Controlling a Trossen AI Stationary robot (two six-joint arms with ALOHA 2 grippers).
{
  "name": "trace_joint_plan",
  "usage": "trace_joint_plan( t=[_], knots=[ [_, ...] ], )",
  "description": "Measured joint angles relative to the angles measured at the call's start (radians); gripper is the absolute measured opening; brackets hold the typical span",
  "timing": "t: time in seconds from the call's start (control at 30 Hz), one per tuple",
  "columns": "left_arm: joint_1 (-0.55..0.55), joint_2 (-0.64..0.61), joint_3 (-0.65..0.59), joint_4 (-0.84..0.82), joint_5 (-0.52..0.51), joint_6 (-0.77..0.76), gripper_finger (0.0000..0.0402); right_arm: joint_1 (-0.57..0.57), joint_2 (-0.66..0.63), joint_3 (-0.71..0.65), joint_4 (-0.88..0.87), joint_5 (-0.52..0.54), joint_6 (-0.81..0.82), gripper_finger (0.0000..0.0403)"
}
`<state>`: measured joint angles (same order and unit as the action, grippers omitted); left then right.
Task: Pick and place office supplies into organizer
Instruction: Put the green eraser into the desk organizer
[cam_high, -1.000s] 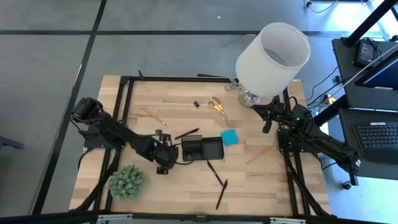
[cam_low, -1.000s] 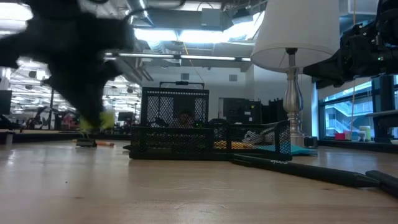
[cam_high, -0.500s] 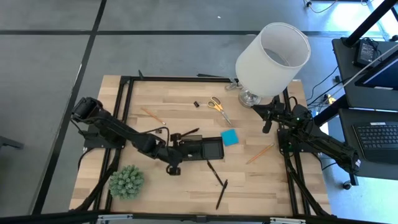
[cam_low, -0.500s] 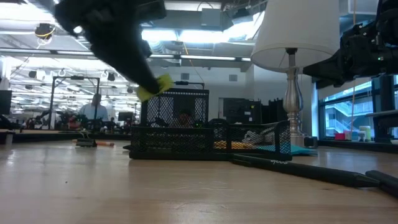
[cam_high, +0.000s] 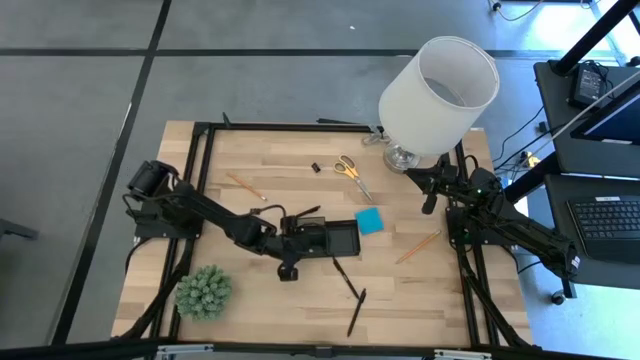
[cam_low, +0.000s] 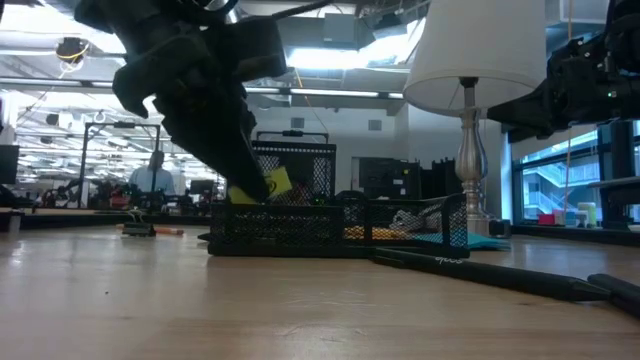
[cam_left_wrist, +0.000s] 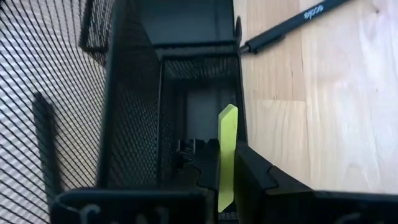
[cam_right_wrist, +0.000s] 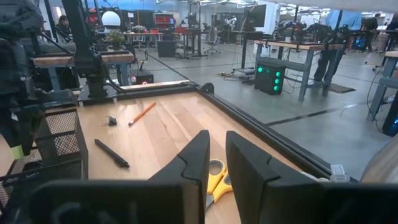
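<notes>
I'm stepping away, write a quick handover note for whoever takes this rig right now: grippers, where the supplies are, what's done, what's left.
Left gripper: shut on a thin yellow-green flat piece, held over a compartment of the black mesh organizer, not yet released.
Right gripper: waiting, holding nothing, raised at the table's right side by the white lamp.
Still on the table: yellow-handled scissors, blue square pad, orange pencils, black pens, a small black clip.
Left: release this piece, then load the rest.
</notes>
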<state>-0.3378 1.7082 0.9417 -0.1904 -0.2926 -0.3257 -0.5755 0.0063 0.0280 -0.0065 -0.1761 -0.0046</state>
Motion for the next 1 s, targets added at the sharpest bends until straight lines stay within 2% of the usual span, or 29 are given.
trace_joint_plan(
  t=[0.57, 1.0],
  knots=[
    [0.005, 0.002, 0.0, 0.004, 0.052, -0.012, 0.0018, 0.0, 0.0, 0.0, 0.0, 0.0, 0.0, 0.0058],
    [0.006, 0.002, 0.0, 0.004, 0.052, -0.012, 0.0045, 0.0, 0.0, 0.0, 0.0, 0.0, 0.0, 0.0058]
  ],
)
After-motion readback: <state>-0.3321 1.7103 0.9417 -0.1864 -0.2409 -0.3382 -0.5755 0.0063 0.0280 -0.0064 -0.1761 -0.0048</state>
